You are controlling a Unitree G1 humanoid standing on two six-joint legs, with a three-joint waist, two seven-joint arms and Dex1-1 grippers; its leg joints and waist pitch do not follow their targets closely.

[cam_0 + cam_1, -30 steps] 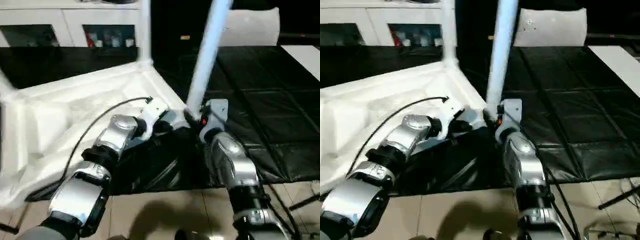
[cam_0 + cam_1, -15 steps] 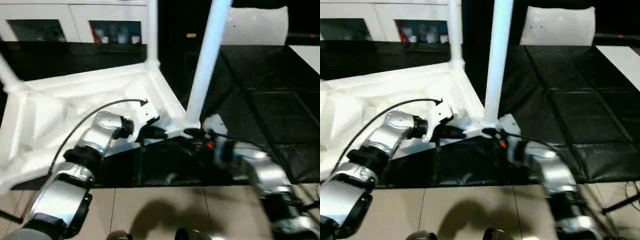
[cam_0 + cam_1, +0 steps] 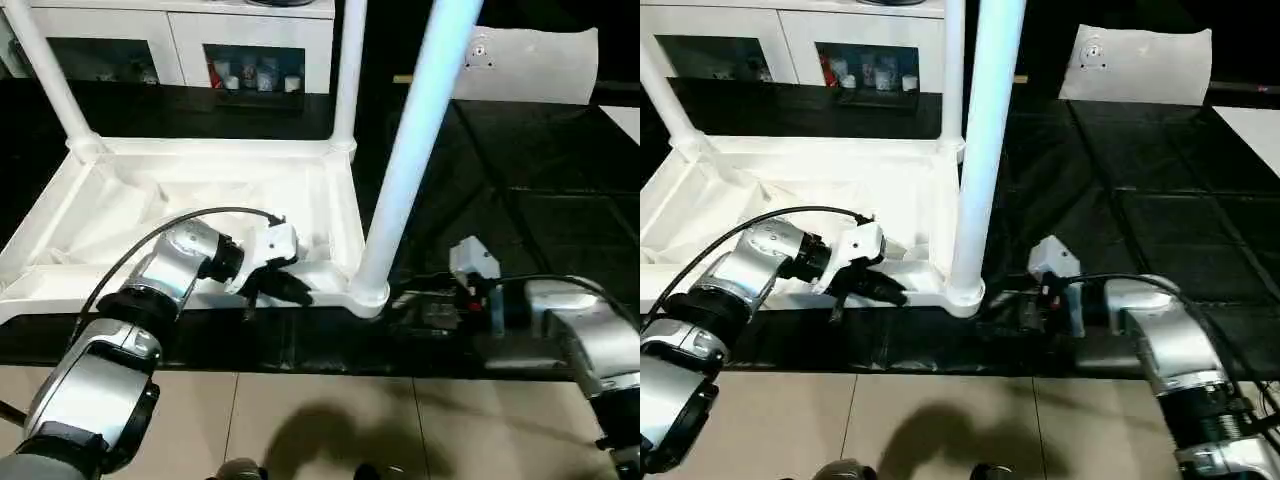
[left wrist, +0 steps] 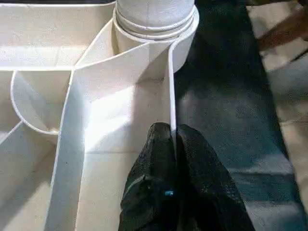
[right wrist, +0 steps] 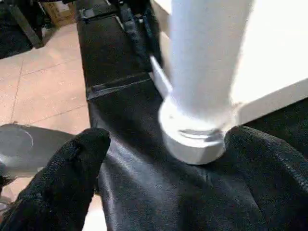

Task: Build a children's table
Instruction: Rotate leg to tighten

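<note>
Legs (image 3: 415,150) run off the top of the head views, so their far ends can't be seen; three show there, near one at the table's (image 3: 200,200) front right corner, two more at the back corners. Fourth corner, front left, is cut off by the left edge of the view and can't be made out. Table lies upside down on black mat (image 3: 540,200), long side across the view, ribbed underside up, white plastic w/ thin cross walls and a curved rib near the corner socket (image 4: 154,29).

L gripper (image 4: 174,144) is clenched on the thin front rim wall of the table, one black finger each side of it, just beside the near leg's socket. R gripper (image 5: 159,159) is spread wide, released, fingers (image 5: 67,178) apart on either side of the near leg's base w/o touching it; leg stands seated in its round collar.

Behind: white cabinet (image 3: 180,45) w/ glass doors, contents too small to tell. Flat white panel (image 3: 525,65) w/ small round fitting stands at back right. Tan floor tiles (image 3: 330,420) in front.
</note>
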